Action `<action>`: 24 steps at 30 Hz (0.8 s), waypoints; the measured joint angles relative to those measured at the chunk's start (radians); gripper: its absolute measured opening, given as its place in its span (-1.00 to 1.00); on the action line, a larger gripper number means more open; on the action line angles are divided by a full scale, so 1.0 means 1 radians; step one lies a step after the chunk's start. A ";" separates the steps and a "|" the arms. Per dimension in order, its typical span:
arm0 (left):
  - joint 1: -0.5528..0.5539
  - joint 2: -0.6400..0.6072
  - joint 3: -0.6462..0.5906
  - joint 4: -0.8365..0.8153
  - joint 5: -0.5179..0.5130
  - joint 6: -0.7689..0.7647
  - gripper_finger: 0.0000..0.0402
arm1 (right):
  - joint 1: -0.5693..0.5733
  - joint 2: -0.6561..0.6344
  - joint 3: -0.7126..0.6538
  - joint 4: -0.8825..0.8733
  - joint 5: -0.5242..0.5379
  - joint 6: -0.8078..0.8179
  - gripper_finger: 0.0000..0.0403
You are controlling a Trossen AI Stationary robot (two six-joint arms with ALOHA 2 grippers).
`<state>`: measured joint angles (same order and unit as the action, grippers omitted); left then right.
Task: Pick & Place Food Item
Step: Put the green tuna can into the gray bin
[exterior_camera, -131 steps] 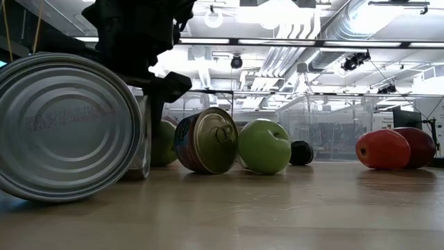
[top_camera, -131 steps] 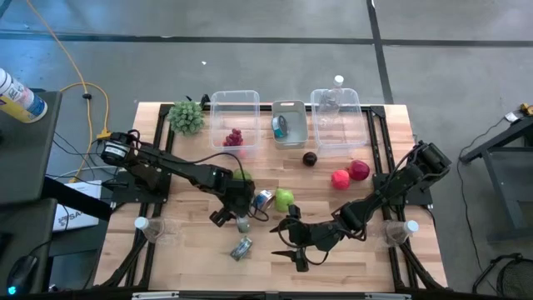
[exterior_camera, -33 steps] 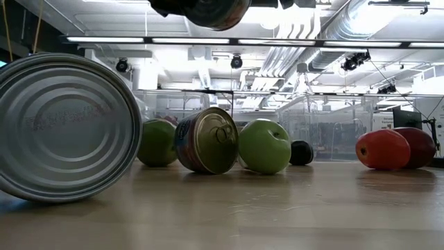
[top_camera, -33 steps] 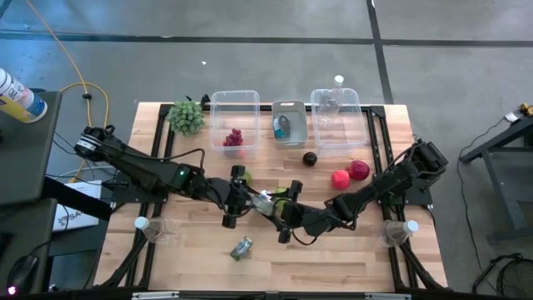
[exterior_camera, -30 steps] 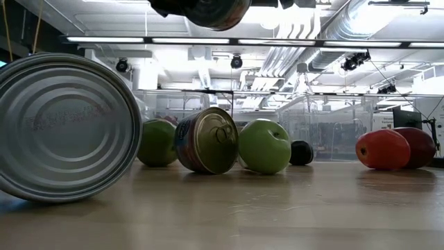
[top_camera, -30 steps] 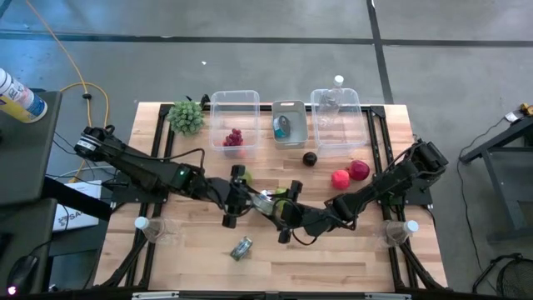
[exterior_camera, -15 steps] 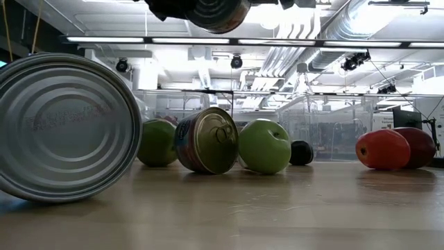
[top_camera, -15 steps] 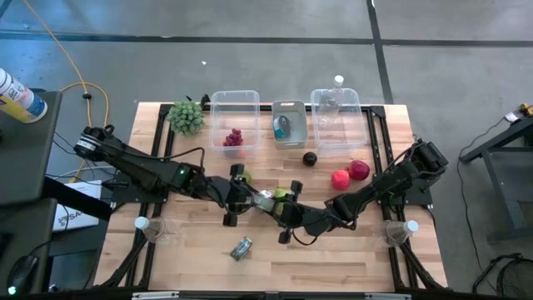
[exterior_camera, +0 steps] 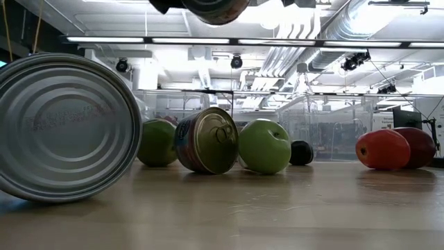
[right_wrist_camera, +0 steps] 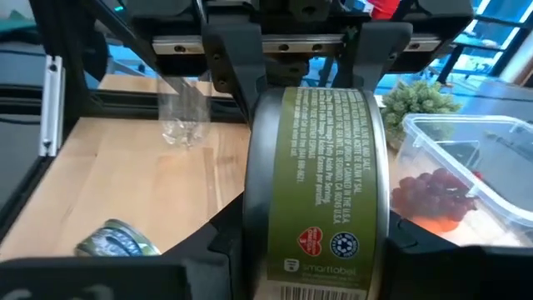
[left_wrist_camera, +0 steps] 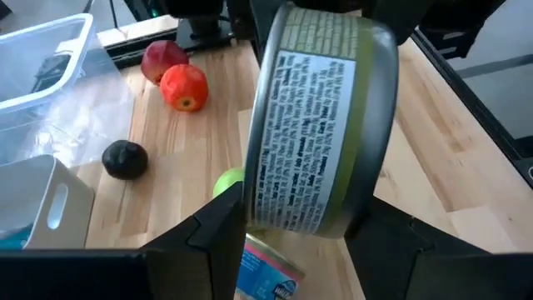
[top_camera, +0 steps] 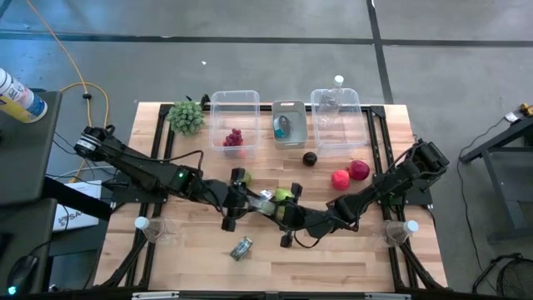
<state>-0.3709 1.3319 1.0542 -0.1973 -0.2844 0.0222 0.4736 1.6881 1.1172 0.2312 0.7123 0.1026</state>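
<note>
1. A green-labelled can (right_wrist_camera: 321, 179) hangs in the air over the middle of the table (top_camera: 350, 258), just in front of the green apple (top_camera: 283, 196).
2. The left pincer (left_wrist_camera: 291, 229) is letting go of the can from one side.
3. The right pincer (right_wrist_camera: 312, 237) is clamped on the same can from the opposite side.
4. A second can (top_camera: 241, 248) lies on the table, nearer the front edge than the apple.

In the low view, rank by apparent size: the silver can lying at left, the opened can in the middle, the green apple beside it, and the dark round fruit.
1. Silver can, though it lies nearest the camera.
2. Opened can.
3. Green apple, somewhat smaller.
4. Dark round fruit, farther back.
</note>
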 joint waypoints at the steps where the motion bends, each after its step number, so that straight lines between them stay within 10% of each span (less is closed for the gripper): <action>1: -0.004 0.000 0.000 0.008 -0.001 -0.002 -0.11 | -0.001 0.000 0.000 0.001 -0.008 0.003 -0.37; 18: -0.028 0.000 0.002 0.145 0.008 -0.011 0.73 | 0.025 0.001 0.000 -0.056 -0.027 0.044 -0.37; 24: -0.028 0.000 0.002 0.149 0.004 -0.048 0.75 | 0.065 0.001 0.000 -0.176 0.146 0.107 -0.37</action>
<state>-0.3988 1.3319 1.0565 -0.0486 -0.2801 -0.0263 0.5388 1.6886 1.1175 0.0556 0.8587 0.2099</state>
